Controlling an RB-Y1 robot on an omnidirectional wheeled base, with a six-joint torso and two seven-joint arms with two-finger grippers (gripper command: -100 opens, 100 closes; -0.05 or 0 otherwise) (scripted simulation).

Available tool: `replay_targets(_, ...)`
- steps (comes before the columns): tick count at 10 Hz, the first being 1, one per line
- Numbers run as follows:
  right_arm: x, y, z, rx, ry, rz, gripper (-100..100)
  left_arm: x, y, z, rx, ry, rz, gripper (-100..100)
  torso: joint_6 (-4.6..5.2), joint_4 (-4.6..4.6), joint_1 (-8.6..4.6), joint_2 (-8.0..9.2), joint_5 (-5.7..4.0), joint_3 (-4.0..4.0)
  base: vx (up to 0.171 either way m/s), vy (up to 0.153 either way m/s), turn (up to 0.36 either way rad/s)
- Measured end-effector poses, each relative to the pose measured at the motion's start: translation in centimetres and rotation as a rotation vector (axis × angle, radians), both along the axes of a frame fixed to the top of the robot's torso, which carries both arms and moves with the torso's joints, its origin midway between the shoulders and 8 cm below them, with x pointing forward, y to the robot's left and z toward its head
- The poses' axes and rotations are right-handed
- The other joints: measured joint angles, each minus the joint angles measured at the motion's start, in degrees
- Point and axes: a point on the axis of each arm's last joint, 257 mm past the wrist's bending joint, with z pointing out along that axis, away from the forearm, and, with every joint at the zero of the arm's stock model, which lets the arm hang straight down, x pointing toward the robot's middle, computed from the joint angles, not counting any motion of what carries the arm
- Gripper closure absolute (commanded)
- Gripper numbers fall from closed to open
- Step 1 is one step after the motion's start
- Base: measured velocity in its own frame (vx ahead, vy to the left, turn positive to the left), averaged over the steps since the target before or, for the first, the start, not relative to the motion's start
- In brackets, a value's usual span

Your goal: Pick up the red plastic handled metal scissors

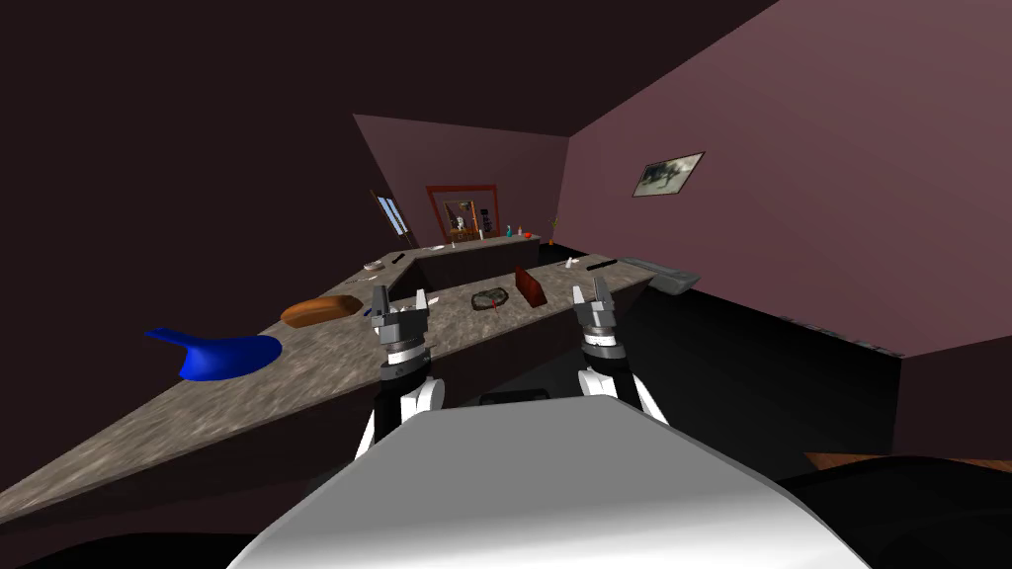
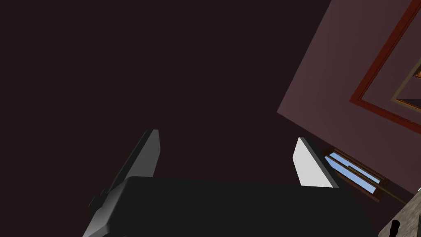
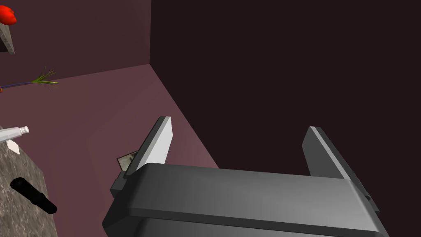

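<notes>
Red-handled scissors (image 1: 491, 306) lie on the counter (image 1: 326, 361), heading too small to tell. Left gripper (image 1: 400, 296) and right gripper (image 1: 589, 288) stand open.

1. Two grippers: left gripper (image 1: 400, 296), right gripper (image 1: 589, 289)
2. Four fingers (image 2: 144, 156), two on each gripper
3. One counter (image 1: 296, 380)
4. One blue thing (image 1: 217, 354), near the counter's left end
5. One brown lump (image 1: 318, 310), further along the counter from the blue thing
6. One dark dish (image 1: 489, 298) and one red-brown block (image 1: 530, 286), side by side at the counter's middle
7. One white tube (image 1: 571, 262) and one black stick (image 1: 601, 265), near the counter's right end
8. One grey tray (image 1: 660, 274), at the right end's corner
9. On the walls: one picture (image 1: 668, 174), one red frame (image 1: 462, 212), one window (image 1: 390, 212)
10. One red ball (image 1: 529, 234) and one sprig (image 1: 553, 225), at the counter's far right corner; bottles (image 1: 509, 231) along its far edge, too small to count
</notes>
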Motion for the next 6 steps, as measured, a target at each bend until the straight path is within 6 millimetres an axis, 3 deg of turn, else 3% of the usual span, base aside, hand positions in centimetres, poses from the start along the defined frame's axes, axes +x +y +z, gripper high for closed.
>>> replay_targets(6,0.0,0.0,0.0,0.000,0.000,0.000,0,3.3,2.0,-1.7,0.053,0.112,-0.045,-100,0.00,-0.02,-0.28,-0.06,-0.07,-0.04,0.015,-0.081,-0.094)
